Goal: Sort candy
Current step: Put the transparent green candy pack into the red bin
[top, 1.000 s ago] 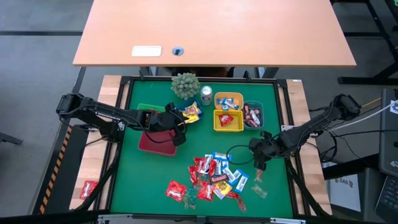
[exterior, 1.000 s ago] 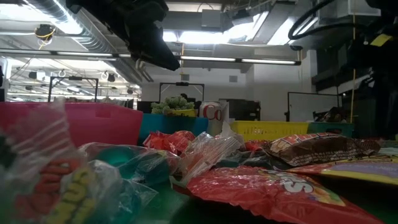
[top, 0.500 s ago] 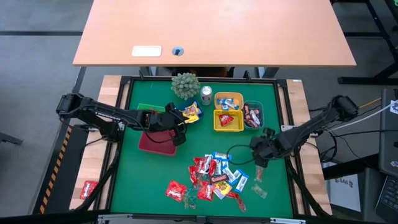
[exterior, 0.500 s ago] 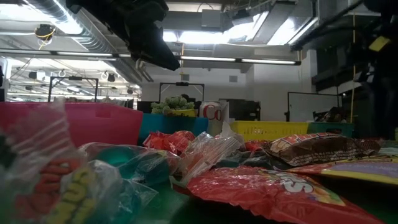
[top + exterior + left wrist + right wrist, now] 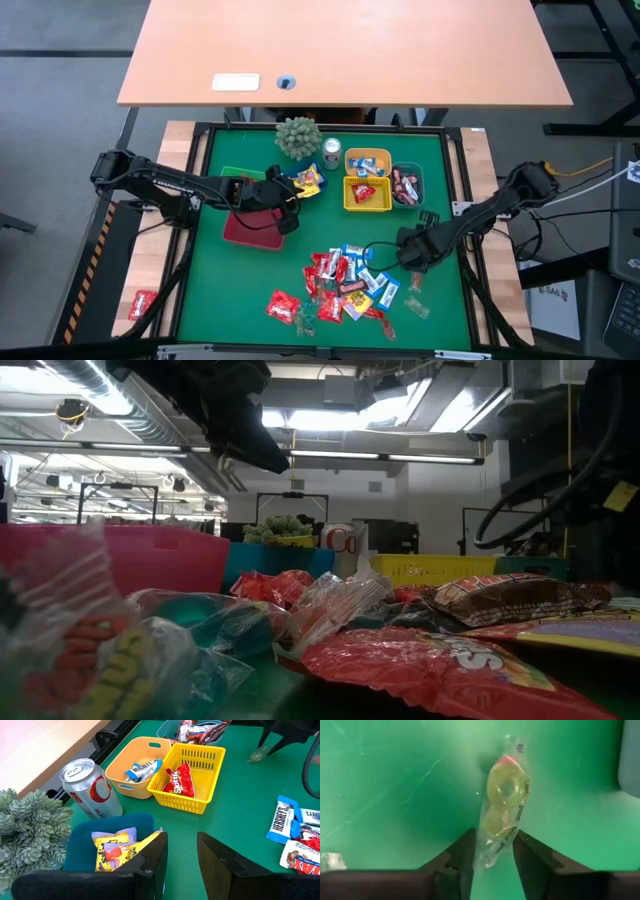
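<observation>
My right hand (image 5: 412, 262), at the lower right of the high frame, is closing on a clear-wrapped sweet (image 5: 500, 802) at its end. Its long axis is running straight out between my fingers (image 5: 462, 852). The bins (image 5: 368, 192) are lying above it, nearer this arm.

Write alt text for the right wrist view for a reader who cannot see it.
The right tool is closing on the lower end of a clear wrapper holding yellowish ring-shaped candy, which lies on the green table mat. The two dark fingers close in on the wrapper from either side.
</observation>
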You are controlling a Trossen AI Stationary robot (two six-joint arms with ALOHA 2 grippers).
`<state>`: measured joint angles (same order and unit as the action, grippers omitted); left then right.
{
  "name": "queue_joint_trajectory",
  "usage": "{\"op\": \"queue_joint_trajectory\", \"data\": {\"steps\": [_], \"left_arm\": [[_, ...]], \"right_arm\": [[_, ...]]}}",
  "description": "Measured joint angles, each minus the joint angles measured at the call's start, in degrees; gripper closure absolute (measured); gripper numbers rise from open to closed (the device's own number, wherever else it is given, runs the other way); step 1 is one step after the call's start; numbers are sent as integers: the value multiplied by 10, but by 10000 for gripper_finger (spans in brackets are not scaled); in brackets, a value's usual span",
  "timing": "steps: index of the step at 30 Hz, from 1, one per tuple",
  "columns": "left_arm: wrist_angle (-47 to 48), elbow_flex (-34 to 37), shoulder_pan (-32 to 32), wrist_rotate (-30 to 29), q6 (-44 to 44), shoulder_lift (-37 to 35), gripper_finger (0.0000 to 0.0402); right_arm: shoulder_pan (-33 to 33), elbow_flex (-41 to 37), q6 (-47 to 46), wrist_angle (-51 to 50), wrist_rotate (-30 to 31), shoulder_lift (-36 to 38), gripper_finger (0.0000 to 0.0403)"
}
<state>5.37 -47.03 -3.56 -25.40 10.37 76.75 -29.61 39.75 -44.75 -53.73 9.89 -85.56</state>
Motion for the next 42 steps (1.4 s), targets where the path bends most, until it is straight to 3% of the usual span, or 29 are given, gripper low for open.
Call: {"op": "queue_joint_trajectory", "data": {"steps": [8,10,15,29,38,42], "left_arm": [[0,0,0,0,0,0,309],[0,0,0,0,0,0,309],[0,0,0,0,0,0,309],[0,0,0,0,0,0,309],[0,0,-10,0,-5,0,309],[-1,0,-22,0,-5,0,309]], "right_arm": [[0,0,1,13,-6,-4,384],[0,3,1,13,-7,-4,395],[0,36,15,17,-6,-5,380],[2,167,109,12,56,-5,399],[49,211,196,21,65,-5,401],[78,212,258,76,64,-5,400]]}}
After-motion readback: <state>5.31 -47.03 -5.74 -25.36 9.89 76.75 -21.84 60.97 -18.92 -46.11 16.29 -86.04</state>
